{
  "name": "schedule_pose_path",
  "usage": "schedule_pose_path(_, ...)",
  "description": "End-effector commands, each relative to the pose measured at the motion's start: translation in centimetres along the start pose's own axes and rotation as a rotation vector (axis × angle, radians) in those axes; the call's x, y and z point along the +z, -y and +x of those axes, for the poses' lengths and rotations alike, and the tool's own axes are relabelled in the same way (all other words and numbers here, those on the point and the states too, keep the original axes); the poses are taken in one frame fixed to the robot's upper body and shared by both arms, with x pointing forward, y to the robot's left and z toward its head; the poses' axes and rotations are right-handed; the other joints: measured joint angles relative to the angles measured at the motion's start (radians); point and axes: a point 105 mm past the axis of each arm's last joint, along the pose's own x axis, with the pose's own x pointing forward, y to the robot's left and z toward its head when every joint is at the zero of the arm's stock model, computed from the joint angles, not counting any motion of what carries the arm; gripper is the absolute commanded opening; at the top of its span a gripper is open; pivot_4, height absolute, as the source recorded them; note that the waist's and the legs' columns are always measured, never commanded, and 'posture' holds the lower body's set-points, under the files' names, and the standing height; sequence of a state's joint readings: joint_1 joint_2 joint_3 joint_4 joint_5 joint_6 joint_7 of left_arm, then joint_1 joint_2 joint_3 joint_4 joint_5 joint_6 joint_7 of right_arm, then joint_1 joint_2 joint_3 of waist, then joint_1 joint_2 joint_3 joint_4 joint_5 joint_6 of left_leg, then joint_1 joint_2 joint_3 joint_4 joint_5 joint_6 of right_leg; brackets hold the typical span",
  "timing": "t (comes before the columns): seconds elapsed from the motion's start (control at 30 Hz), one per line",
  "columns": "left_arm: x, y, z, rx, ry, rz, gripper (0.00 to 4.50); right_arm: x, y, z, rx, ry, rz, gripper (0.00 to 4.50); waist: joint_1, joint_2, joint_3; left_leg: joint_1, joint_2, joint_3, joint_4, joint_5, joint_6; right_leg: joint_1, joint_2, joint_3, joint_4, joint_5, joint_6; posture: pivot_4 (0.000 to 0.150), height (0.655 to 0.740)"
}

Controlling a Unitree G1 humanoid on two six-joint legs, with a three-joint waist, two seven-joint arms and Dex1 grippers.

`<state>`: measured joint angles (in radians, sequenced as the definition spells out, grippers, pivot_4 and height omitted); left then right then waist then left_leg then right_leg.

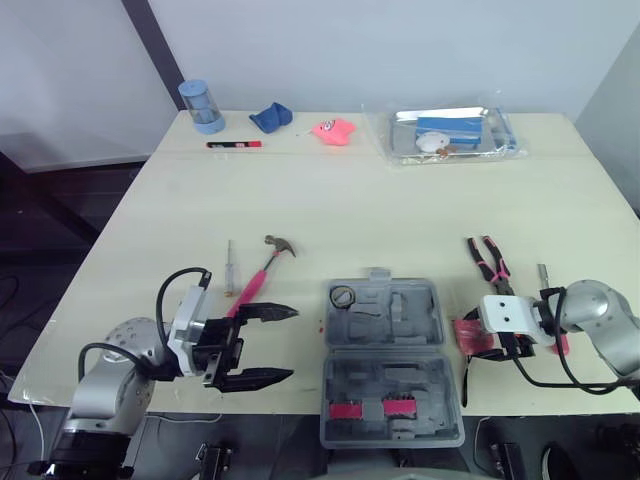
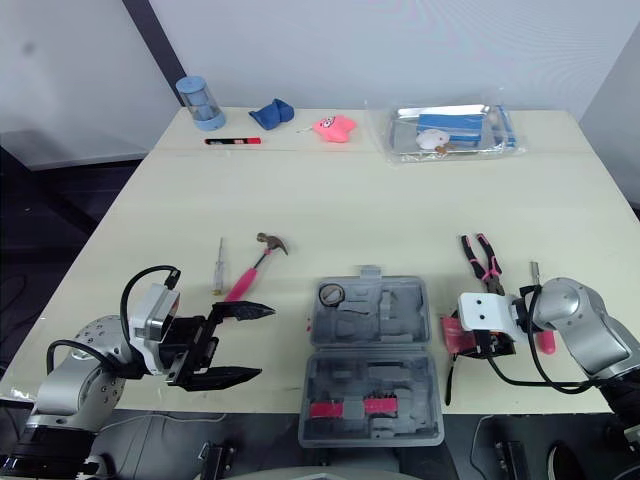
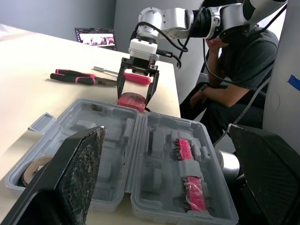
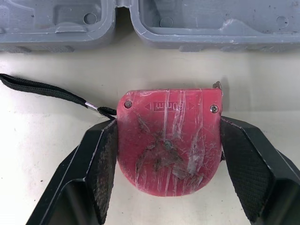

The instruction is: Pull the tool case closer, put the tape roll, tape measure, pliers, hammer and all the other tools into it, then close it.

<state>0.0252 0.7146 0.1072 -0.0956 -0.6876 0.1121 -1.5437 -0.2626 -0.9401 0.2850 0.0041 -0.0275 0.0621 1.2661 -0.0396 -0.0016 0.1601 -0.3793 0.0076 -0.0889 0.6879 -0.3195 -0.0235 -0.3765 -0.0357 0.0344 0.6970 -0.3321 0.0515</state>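
The tool case [image 1: 412, 312] is grey moulded plastic, lying open and flat in the middle of the counter's [image 1: 380, 210] near edge, with its latch tab pointing to the far edge. The far half holds a tape roll [image 1: 343, 295] in its left corner pocket. The rest of its shaped pockets look bare. The near half carries two pink pieces [image 1: 372, 410] clipped side by side.

Just beside the case's right side, with a strip of bare counter between, lies the tape measure [image 4: 168, 140]. It is red, with a scuffed face and a black strap [image 4: 42, 89] trailing off it. The right hand [image 4: 168, 123] has its two fingers pressed against the tape measure's opposite sides, closed on it. The left hand [image 1: 289, 345] is near the near edge, left of the case, with its fingers spread wide and nothing between them.

Toward the far edge from the left hand lie a pink-handled hammer [image 1: 262, 272] and a slim screwdriver [image 1: 229, 268]. Toward the far edge from the right hand lie the pliers [image 1: 487, 260], with pink grips.

Along the far edge stand a blue cylinder [image 1: 204, 105], a blue object [image 1: 271, 117], a pink object [image 1: 334, 131], a black and red pen [image 1: 234, 144] and a clear bag [image 1: 450, 133] with a tray inside.

The left wrist view adds a seated person [image 3: 234, 79] off the counter's right edge and a lit screen [image 3: 95, 37]. The right wrist view shows the finger pads [image 4: 105, 164] touching the tape measure.
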Motion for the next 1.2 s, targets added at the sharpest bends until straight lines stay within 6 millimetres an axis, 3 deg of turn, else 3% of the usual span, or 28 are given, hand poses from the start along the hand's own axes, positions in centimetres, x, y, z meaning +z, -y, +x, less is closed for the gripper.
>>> schedule_pose_path(0.03, 0.3, 0.1, 0.0, -0.004, 0.005, 0.032, 4.50, 1.9, 0.6, -1.3, -0.035, 0.038, -0.017, 2.75, 0.000, 0.000, 0.000, 0.000, 0.000, 0.000, 0.000, 0.000, 0.000, 0.000, 0.000, 0.000, 0.000, 0.000, 0.000, 0.150, 0.7400)
schedule_pose_path(0.17, 0.3, -0.1, -0.1, 0.018, 0.012, 0.036, 4.50, 5.2, 1.7, -3.0, -0.087, 0.060, -0.041, 2.75, -0.002, 0.000, 0.000, 0.000, 0.000, 0.000, 0.000, 0.000, 0.000, 0.000, 0.000, 0.000, 0.000, 0.000, 0.000, 0.150, 0.7400)
schedule_pose_path(0.27, 0.4, -0.4, -0.3, 0.050, 0.023, 0.038, 4.50, 7.6, 2.2, -4.1, -0.085, -0.043, -0.043, 2.75, -0.002, 0.002, 0.000, 0.000, 0.000, 0.000, 0.000, 0.000, 0.000, -0.001, 0.000, 0.001, 0.001, 0.000, 0.000, 0.150, 0.7400)
schedule_pose_path(0.37, 0.5, -0.8, -0.5, 0.094, 0.041, 0.040, 4.50, 10.8, 2.1, -4.4, -0.027, -0.055, -0.011, 2.75, -0.002, 0.002, 0.001, 0.000, 0.001, -0.001, 0.000, 0.000, 0.000, -0.001, 0.000, 0.000, 0.001, 0.000, 0.000, 0.150, 0.7400)
schedule_pose_path(0.43, 0.5, -1.0, -0.7, 0.110, 0.039, 0.044, 4.50, 11.8, 2.5, -4.0, -0.013, -0.105, -0.040, 2.75, -0.002, 0.002, 0.001, 0.000, 0.001, -0.002, 0.000, 0.000, 0.000, -0.001, 0.000, 0.000, 0.000, 0.000, 0.000, 0.150, 0.7400)
schedule_pose_path(0.67, 0.3, -1.5, -1.8, 0.173, 0.021, 0.062, 4.50, 12.8, 4.2, -1.3, 0.002, -0.243, -0.002, 2.75, -0.002, 0.002, 0.001, -0.002, -0.002, -0.002, 0.000, 0.000, 0.000, -0.002, -0.005, -0.003, -0.001, 0.000, 0.000, 0.150, 0.7400)
schedule_pose_path(1.2, 0.5, -1.4, -2.4, 0.190, 0.030, 0.068, 4.50, 11.3, 6.7, 2.2, -0.030, -0.382, 0.028, 2.75, -0.005, 0.002, 0.001, -0.002, -0.002, -0.004, 0.000, 0.000, -0.001, -0.003, -0.004, -0.005, 0.000, 0.000, 0.000, 0.150, 0.7400)
